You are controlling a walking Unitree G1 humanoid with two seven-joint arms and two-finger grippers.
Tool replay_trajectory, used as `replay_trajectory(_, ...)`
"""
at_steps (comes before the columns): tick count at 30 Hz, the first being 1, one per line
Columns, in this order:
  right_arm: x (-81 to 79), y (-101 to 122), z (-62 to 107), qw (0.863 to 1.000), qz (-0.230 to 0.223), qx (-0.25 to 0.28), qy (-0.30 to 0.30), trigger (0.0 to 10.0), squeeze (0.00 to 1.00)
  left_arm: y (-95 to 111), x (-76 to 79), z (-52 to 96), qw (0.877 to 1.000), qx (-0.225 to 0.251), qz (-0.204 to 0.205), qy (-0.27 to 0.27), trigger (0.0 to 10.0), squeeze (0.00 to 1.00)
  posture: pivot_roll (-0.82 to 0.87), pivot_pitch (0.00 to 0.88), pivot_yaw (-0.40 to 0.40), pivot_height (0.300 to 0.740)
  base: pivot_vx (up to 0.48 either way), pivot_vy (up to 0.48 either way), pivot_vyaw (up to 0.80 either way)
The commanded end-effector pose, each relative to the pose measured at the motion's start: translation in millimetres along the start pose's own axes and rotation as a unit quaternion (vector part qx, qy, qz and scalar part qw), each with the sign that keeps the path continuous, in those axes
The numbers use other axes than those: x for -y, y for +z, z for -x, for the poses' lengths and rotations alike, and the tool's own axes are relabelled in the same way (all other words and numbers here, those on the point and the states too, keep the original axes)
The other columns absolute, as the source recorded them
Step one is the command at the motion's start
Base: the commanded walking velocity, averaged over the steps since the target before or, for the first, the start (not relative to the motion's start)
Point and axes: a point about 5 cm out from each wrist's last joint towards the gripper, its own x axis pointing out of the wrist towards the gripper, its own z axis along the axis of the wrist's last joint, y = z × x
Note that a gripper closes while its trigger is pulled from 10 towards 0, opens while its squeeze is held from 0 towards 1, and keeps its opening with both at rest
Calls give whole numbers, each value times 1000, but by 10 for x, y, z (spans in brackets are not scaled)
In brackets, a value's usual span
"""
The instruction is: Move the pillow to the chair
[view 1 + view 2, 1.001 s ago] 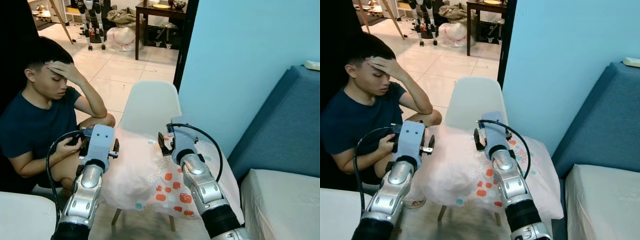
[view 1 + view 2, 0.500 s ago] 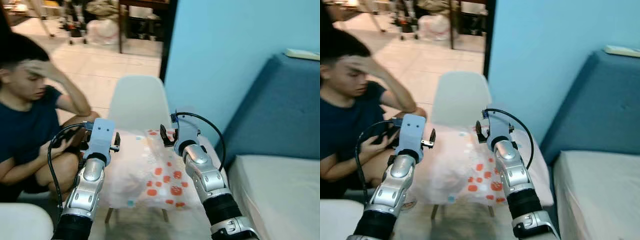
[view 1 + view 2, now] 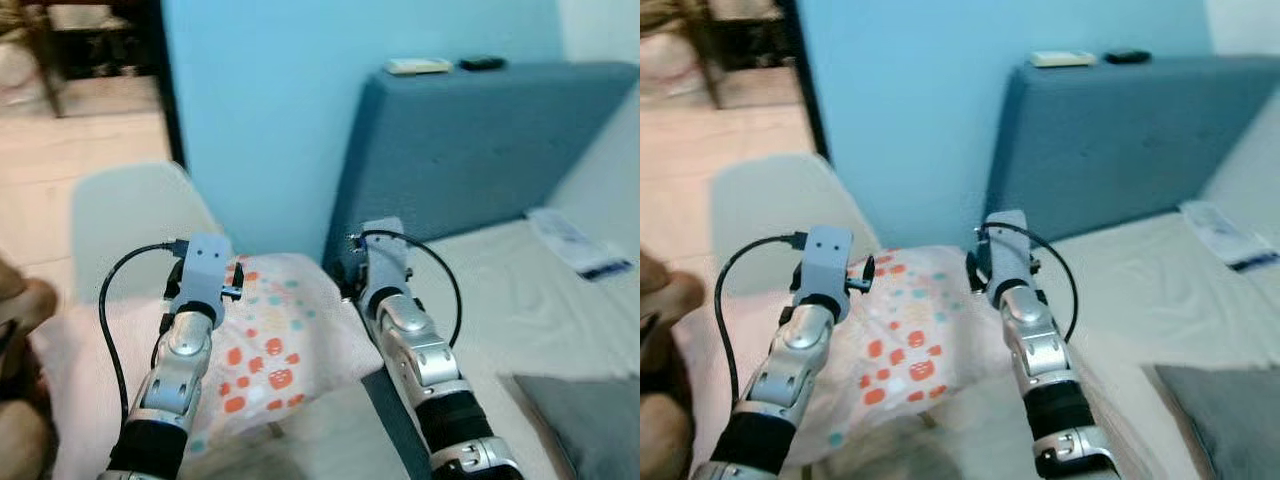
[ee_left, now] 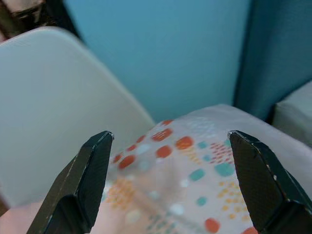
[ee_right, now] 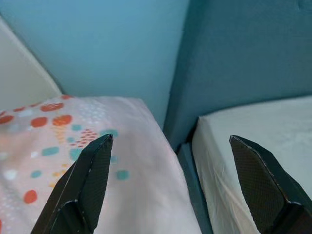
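Blue wall behind white chair (image 3: 120, 215) bearing the pillow (image 3: 275, 340); wrist views show both tools (image 4: 168, 183) (image 5: 170, 183) released

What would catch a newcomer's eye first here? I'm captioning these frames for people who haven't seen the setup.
First, the pale pink pillow with orange and teal dots, lying on the white plastic chair in front of the light blue wall. Next, the two silver arms reaching over it, the left gripper and right gripper both open. To the right stands the dark blue upholstered headboard with a white bed below it.
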Motion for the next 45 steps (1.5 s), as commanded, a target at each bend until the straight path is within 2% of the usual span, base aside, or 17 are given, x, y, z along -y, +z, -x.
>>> replay_trajectory(1, 12, 25, -14, 1000, -2, -1, -3, 10000, 0, -5, 2, 18, 1000, -2, 3, -3, 10000, 0, 22, 73, -58, 740, 0, 0, -800)
replay_trajectory(14, 14, 42, -18, 1000, -2, -1, 0, 10000, 0, 63, 6, -25, 999, 5, 34, -13, 10000, 0, 22, 69, -49, 740, 0, 0, -800)
replay_trajectory(35, -12, 19, 8, 1000, 1, -6, 6, 10000, 0, 54, 98, -4, 998, -1, 41, -42, 10000, 0, 13, 82, -51, 740, 0, 0, -800)
replay_trajectory(45, 4, 19, 1, 1000, -3, 0, -5, 10000, 0, 97, 105, 3, 998, 16, 34, -50, 10000, 0, 19, 77, -53, 740, 0, 0, -800)
